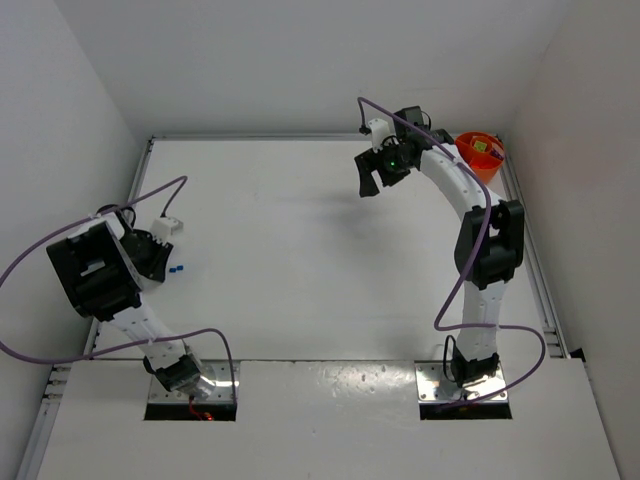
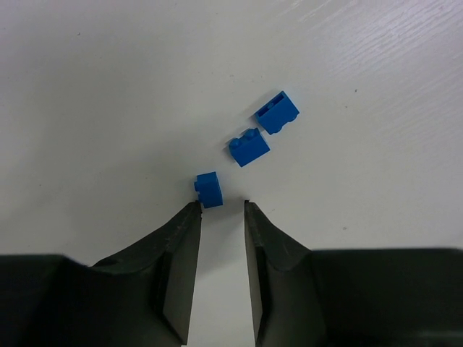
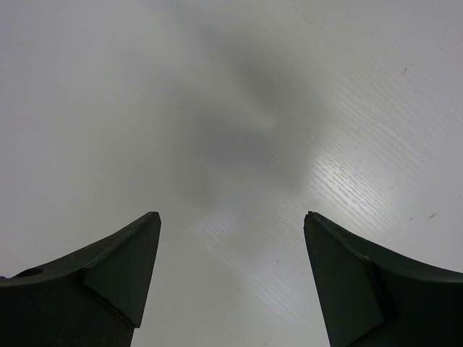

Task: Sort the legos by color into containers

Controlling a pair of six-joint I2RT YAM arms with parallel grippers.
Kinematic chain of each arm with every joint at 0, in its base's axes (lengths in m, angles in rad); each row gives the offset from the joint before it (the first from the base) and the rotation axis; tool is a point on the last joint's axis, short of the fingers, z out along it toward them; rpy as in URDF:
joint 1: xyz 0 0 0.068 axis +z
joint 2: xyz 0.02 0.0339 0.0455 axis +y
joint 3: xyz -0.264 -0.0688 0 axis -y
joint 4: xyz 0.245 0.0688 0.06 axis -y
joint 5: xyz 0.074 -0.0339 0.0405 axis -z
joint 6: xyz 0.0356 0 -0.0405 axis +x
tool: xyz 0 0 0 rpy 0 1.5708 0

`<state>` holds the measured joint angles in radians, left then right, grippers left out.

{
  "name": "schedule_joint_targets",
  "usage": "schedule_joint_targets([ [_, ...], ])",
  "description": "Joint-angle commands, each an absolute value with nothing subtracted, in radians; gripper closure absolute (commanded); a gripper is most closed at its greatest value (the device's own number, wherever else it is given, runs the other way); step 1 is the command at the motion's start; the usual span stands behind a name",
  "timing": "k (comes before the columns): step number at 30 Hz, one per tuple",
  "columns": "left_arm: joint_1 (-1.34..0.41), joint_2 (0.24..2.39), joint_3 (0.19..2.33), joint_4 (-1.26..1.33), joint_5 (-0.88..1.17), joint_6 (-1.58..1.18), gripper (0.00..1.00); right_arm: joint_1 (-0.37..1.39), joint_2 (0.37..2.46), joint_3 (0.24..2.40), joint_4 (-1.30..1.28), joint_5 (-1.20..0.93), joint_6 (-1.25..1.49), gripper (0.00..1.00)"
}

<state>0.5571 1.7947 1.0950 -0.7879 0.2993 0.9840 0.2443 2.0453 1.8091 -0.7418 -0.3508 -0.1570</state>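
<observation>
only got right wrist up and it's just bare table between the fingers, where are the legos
Observer: Three blue legos lie on the left side of the table.
Operator: left gripper got one
Observer: No. The left gripper is open and empty; the nearest brick sits just past its fingertips.
Operator: and the tub
Observer: The orange tub stands in the far right corner.
</observation>
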Motion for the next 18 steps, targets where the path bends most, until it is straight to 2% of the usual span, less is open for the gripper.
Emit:
schedule_joint_targets([
  [1,0.538,1.798,1.065,-0.792,0.35,0.983,0.65,0.247,2.049,1.839,-0.726,-0.354,-0.153,0.2],
  [8,0.511,1.816,1.065,-0.764,0.35,0.954,0.68,0.247,2.059,1.839,-0.726,-0.354,-0.153,0.21],
  [10,0.5,1.816,1.065,-0.755,0.35,0.945,0.63,0.247,2.059,1.839,-0.726,-0.354,-0.153,0.21],
  [18,0.459,1.825,1.055,-0.715,0.341,0.901,0.62,0.247,2.059,1.848,-0.726,-0.354,-0.153,0.21],
])
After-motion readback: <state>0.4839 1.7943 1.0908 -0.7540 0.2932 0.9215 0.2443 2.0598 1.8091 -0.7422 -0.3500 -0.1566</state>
